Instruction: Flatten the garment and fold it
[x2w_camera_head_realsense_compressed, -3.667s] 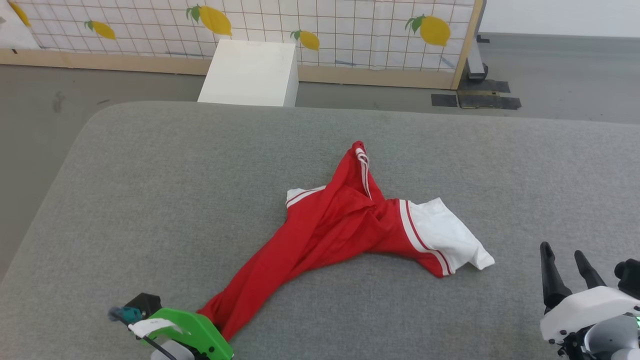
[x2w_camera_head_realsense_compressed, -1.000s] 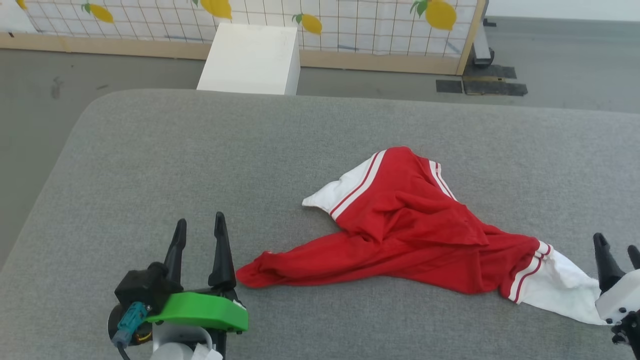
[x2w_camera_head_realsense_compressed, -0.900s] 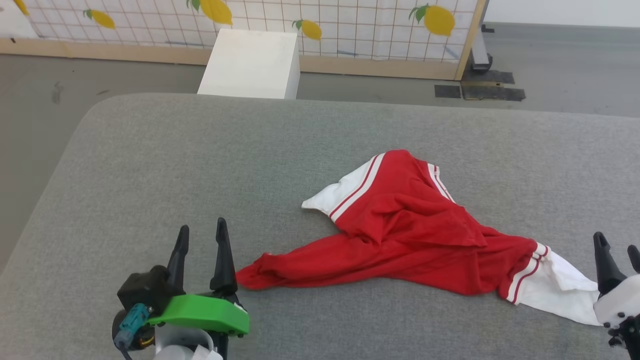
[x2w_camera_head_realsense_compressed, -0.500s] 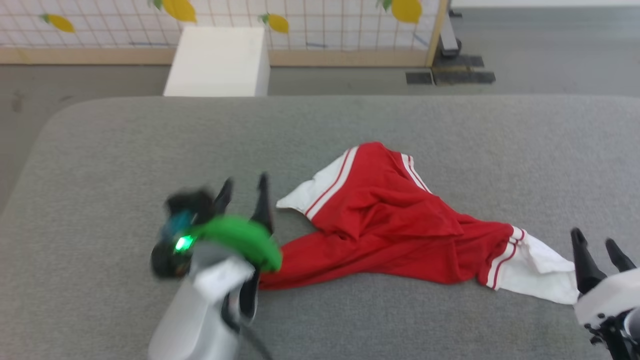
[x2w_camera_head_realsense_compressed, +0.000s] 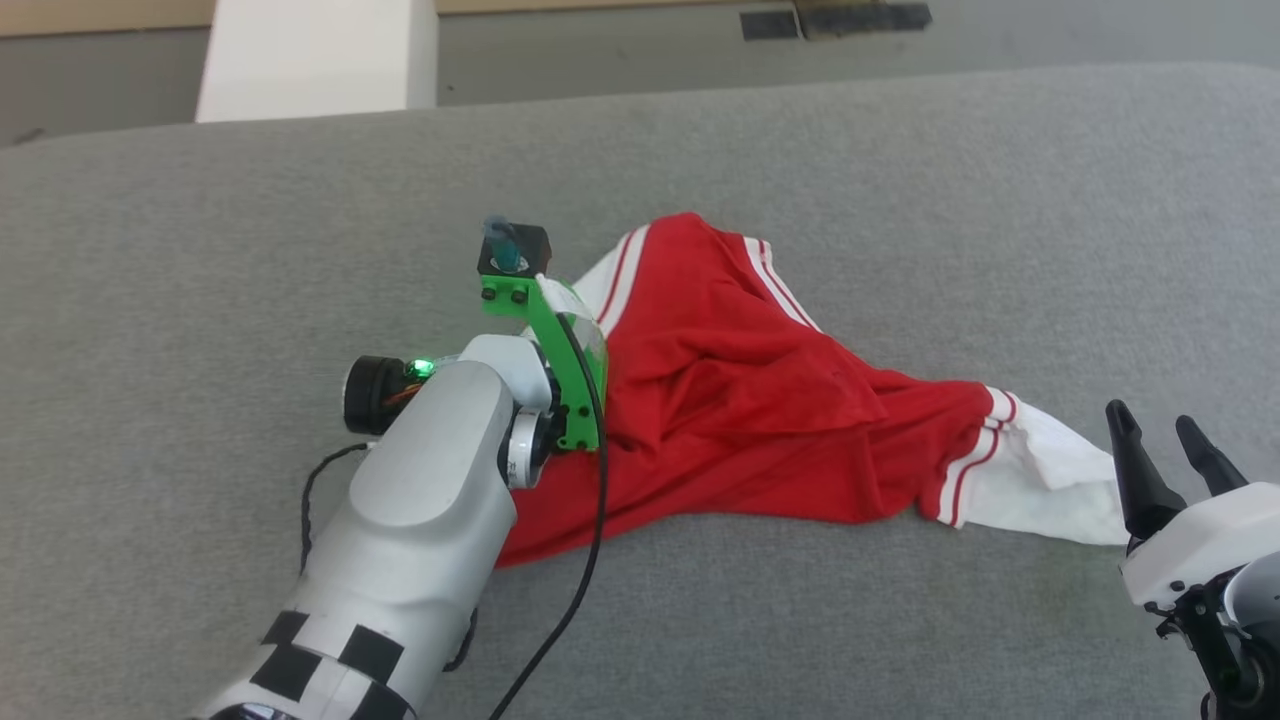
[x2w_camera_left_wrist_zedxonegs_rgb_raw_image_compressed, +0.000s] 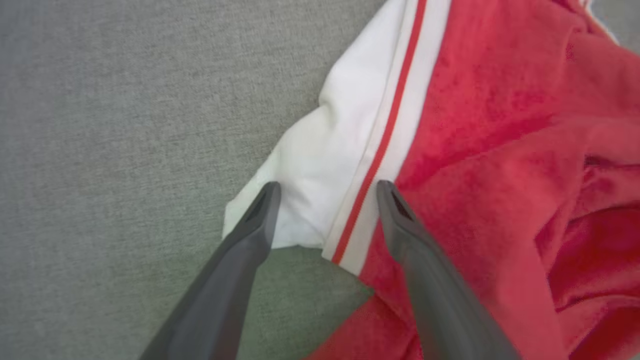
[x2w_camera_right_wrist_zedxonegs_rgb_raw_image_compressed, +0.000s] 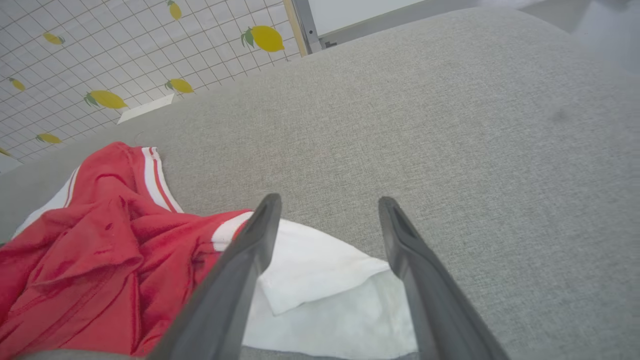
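Head view showed the garment (x2w_camera_head_realsense_compressed: 750, 400) lying crumpled at the centre of the frame on a grey upholstered surface (x2w_camera_head_realsense_compressed: 900, 150), its red body bunched into folds, with no print showing. One white sleeve (x2w_camera_head_realsense_compressed: 590, 290) with red-and-white striped trim poked out at the upper left of the heap, and the other white sleeve (x2w_camera_head_realsense_compressed: 1040, 480) trailed toward the lower right. The pale left forearm (x2w_camera_head_realsense_compressed: 420, 500) reached in from the lower left and covered the heap's left edge, with a green bracket (x2w_camera_head_realsense_compressed: 560, 350) at its wrist and a black cable (x2w_camera_head_realsense_compressed: 590, 520) hanging beside it. The right tool (x2w_camera_head_realsense_compressed: 1152, 415) stood at the lower right corner, its two dark fingers apart and pointing up the frame, just beside the tip of the trailing sleeve. A white box (x2w_camera_head_realsense_compressed: 310, 60) sat on the floor at the upper left.

In the left wrist view, the left tool (x2w_camera_left_wrist_zedxonegs_rgb_raw_image_compressed: 327, 185) had its fingers spread wide over the corner of the white sleeve (x2w_camera_left_wrist_zedxonegs_rgb_raw_image_compressed: 325, 165), one tip over white cloth and the other at the edge of the red fabric (x2w_camera_left_wrist_zedxonegs_rgb_raw_image_compressed: 500, 125), with the striped trim between them; whether the tips touched the cloth could not be told.

In the right wrist view, the right tool (x2w_camera_right_wrist_zedxonegs_rgb_raw_image_compressed: 328, 197) was likewise parted and gripping nothing, with the folded white sleeve end (x2w_camera_right_wrist_zedxonegs_rgb_raw_image_compressed: 320, 270) lying between and below its fingers. The red body (x2w_camera_right_wrist_zedxonegs_rgb_raw_image_compressed: 75, 225) filled the lower left, and a lemon-patterned screen (x2w_camera_right_wrist_zedxonegs_rgb_raw_image_compressed: 100, 60) stood at the upper left
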